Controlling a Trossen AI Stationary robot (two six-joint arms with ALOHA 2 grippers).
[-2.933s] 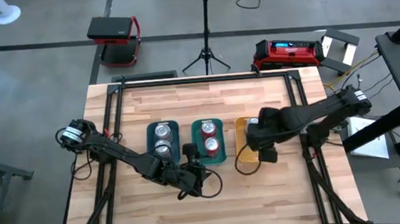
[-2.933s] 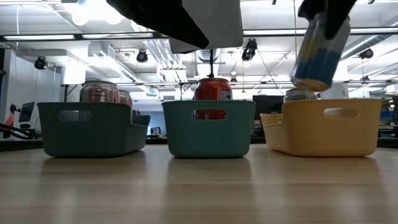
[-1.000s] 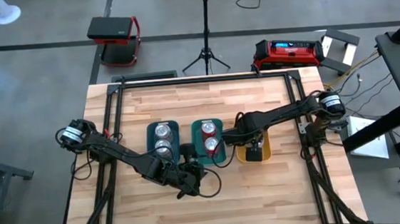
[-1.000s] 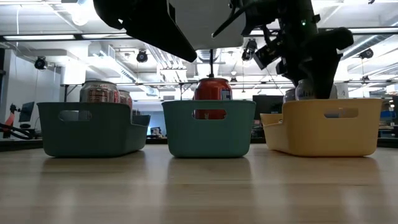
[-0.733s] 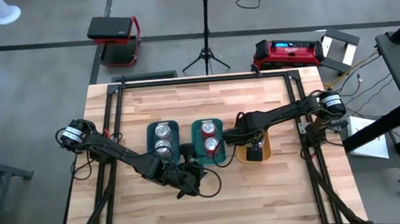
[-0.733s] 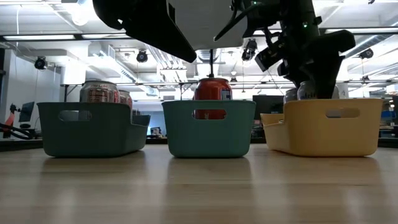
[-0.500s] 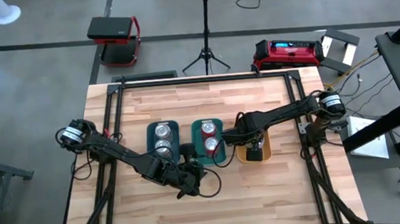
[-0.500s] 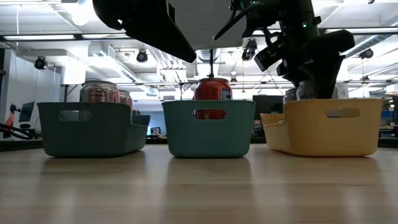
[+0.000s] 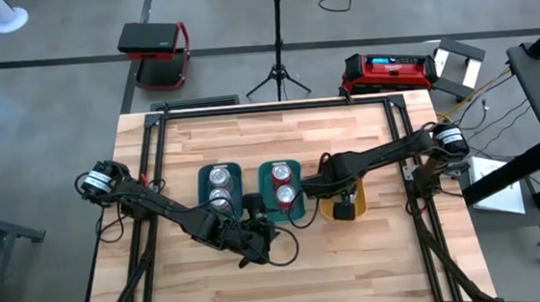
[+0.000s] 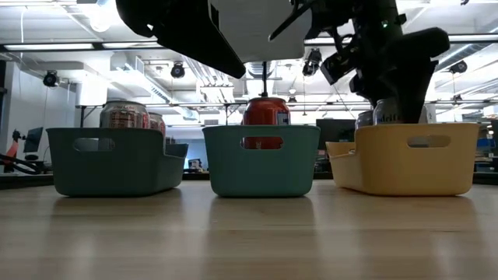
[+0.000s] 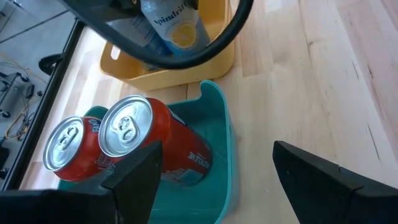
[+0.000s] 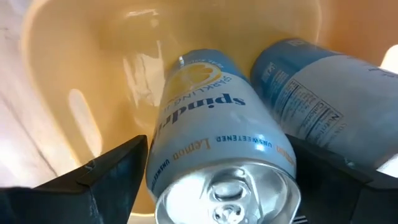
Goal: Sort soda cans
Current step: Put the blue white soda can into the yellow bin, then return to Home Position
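The right gripper [image 12: 217, 180] hangs over the yellow tray [image 9: 326, 204] at centre-right of the high view, fingers spread either side of a blue can [image 12: 214, 124] standing beside another inside. To finish cleanly, it should lift straight up without brushing it. The left gripper [image 11: 214, 171], open, waits lower centre.

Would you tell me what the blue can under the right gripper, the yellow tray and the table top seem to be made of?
The blue can looks like thin metal: shiny silver top with a pull tab, printed glossy body. The yellow tray seems moulded plastic, smooth, with glare on its inner wall. The table top appears to be wood, pale planks with visible grain. The right gripper is over the tray.
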